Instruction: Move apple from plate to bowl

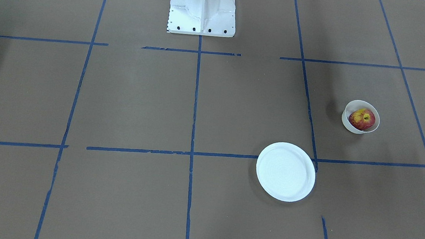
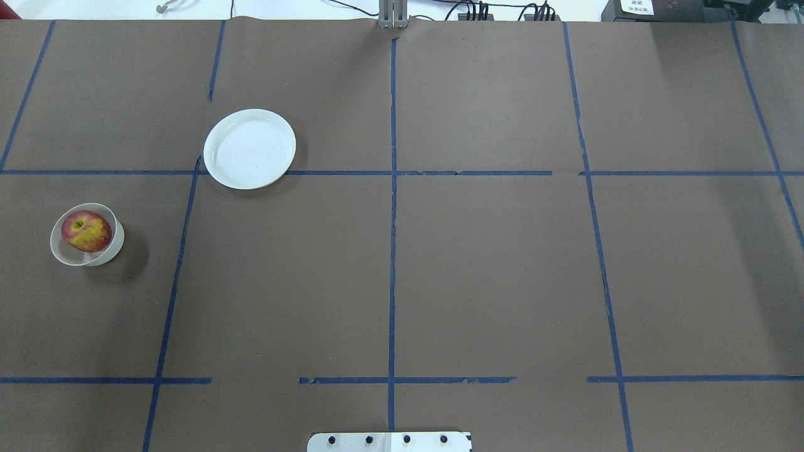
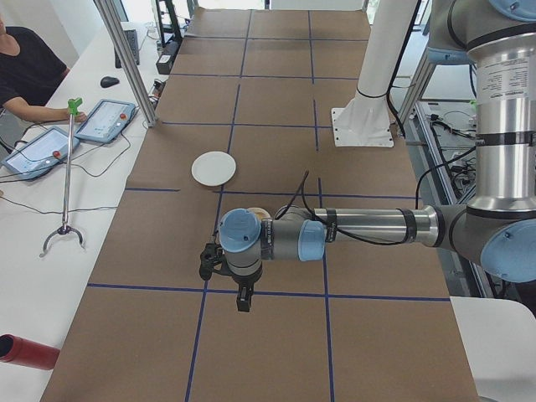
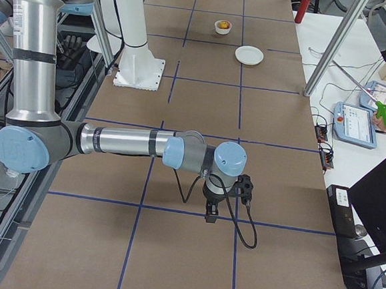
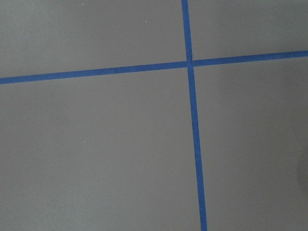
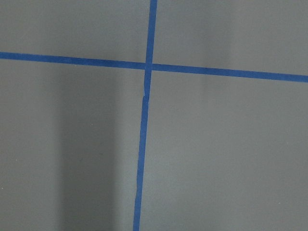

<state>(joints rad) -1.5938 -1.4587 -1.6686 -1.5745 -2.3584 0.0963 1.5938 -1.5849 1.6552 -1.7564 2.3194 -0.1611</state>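
Observation:
The red apple (image 1: 362,119) with its yellow patch sits inside the small white bowl (image 1: 350,127), on my left side of the table. In the overhead view the apple (image 2: 86,231) fills the bowl (image 2: 70,256). The flat white plate (image 1: 285,171) lies empty a little way off, also seen from overhead (image 2: 250,149). My left gripper (image 3: 244,300) hangs high over the table, away from the bowl. My right gripper (image 4: 210,216) hangs high at the other end. Both show only in side views, so I cannot tell if they are open. Both wrist views show only paper and tape.
Brown paper with blue tape lines covers the table. The white robot base (image 1: 203,9) stands at the robot's edge. A seated operator (image 3: 25,71), tablets (image 3: 105,120), a grabber tool (image 3: 65,167) and a red cylinder (image 3: 25,352) are on the white side table.

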